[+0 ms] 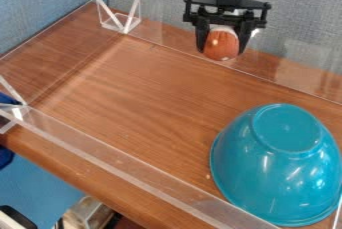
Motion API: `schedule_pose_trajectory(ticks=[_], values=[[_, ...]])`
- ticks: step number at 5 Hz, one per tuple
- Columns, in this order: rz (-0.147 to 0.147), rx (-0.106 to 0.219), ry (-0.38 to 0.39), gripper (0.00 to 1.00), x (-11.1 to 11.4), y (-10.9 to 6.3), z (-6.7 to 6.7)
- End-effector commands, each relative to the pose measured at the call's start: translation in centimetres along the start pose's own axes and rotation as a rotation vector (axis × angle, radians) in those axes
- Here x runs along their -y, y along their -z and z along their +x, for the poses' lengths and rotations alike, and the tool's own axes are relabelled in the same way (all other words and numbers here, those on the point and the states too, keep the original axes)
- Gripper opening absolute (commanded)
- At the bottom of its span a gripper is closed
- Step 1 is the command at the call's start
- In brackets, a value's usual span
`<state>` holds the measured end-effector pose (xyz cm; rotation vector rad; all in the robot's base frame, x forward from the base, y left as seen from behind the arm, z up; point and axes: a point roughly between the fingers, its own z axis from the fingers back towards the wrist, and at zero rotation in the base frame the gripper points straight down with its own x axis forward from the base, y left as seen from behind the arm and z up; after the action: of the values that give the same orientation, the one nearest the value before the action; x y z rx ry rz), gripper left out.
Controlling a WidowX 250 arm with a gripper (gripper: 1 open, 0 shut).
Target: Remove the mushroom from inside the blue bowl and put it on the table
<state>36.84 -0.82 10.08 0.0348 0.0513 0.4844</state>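
While the blue bowl (278,165) sits nearest the camera at about five o'clock, it is upside down and shows only its teal outer side and flat base, so the first half of the task looks done. It rests on the tabletop (127,93) close beside the low clear acrylic wall (107,158) that runs along the near edge, and nothing lies between it and the open wood toward nine and ten o'clock. Farther back, at roughly one o'clock, the claw (223,41) hangs pointing straight down with its black fingers closed around the mushroom (219,42); the orange-brown toy fills the gap between them and appears to be clear of the wood, lifted above the surface, not resting on it. That height would make sense as clearance for carrying the toy away from the bowl before setting it down, though this is only a judgement from how it hangs. The grip looks centred, with the rounded body pinched from both sides, which should keep so small and smooth a piece from rolling out. Just behind the claw stands the far acrylic wall (287,68), near enough to limit travel toward twelve o'clock. A clear angled bracket (120,18) stands at the far corner near eleven o'clock, well apart from the arm, and bare wood lies below the toy for a landing.
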Motion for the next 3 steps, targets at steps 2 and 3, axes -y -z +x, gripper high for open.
schedule_pose_trajectory(ticks=[2,3], values=[[-0.020,0.054,-0.118,0.00,0.23,-1.34,0.91],[-0.013,0.054,-0.145,1.00,0.17,-1.10,1.72]])
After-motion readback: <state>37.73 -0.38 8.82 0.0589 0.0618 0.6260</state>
